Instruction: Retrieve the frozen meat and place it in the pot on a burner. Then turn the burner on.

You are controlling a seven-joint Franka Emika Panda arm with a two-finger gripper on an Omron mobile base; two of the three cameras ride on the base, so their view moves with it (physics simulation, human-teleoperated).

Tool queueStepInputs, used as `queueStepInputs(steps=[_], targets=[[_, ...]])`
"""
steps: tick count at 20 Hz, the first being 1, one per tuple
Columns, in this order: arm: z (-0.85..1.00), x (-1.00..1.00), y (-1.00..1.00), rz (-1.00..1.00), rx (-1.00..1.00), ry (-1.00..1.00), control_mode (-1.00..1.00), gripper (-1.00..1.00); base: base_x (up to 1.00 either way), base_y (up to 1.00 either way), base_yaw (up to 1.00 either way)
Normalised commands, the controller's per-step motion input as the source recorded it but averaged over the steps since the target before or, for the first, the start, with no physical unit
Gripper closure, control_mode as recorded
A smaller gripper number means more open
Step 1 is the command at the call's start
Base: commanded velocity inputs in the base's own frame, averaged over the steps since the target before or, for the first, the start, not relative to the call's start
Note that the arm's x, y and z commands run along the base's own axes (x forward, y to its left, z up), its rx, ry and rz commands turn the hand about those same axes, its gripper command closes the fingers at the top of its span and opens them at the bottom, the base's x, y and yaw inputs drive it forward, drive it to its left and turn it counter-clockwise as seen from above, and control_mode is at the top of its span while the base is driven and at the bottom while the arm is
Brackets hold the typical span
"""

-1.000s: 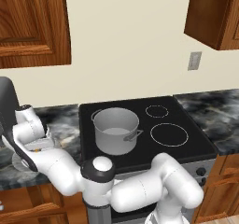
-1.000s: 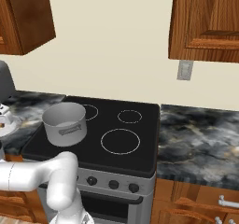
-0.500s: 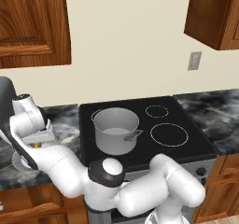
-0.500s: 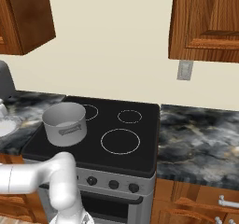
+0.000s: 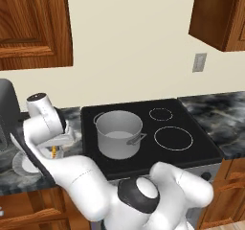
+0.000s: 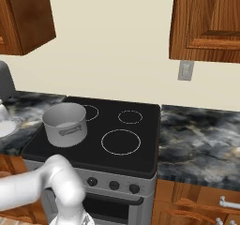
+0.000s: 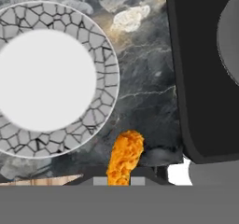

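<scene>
The frozen meat (image 7: 124, 157) hangs pinched between my closed fingers, raised off the plate (image 7: 106, 59), which now lies bare below on the counter (image 7: 144, 85). My gripper (image 5: 55, 151) has lifted since a moment ago. Pickup judged complete; carry to the pot (image 5: 118, 133) on its burner remains.

In the hand view the meat (image 7: 124, 157) is cut off below by the grey band, so whether the fingers close on it cannot be told, and the plate (image 7: 98, 45) runs off the left edge while the pot (image 7: 230, 36) is only a grey sliver at the right edge. In the left base view the arm hides most of the plate (image 5: 20, 163) and the gripper (image 5: 56, 150), whose jaws are too small to read, with the meat (image 5: 54, 152) a mere orange speck beneath. In the right base view the plate (image 6: 5, 127) is cut by the left edge.
</scene>
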Motion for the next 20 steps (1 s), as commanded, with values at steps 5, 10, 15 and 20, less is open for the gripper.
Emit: queueStepInputs(steps=[5,10,15,20], targets=[[0.51,-0.48,-1.0,-0.02,0.03,-0.09,-1.0,1.0,0.0,0.0,0.0],[0.56,-0.35,-1.0,0.0,0.04,-0.08,-1.0,1.0,0.0,0.0,0.0],[0.51,-0.23,-1.0,-0.01,0.05,-0.1,-1.0,1.0,0.0,0.0,0.0],[0.3,-0.24,-0.87,-0.02,0.01,-0.16,-1.0,1.0,0.0,0.0,0.0]])
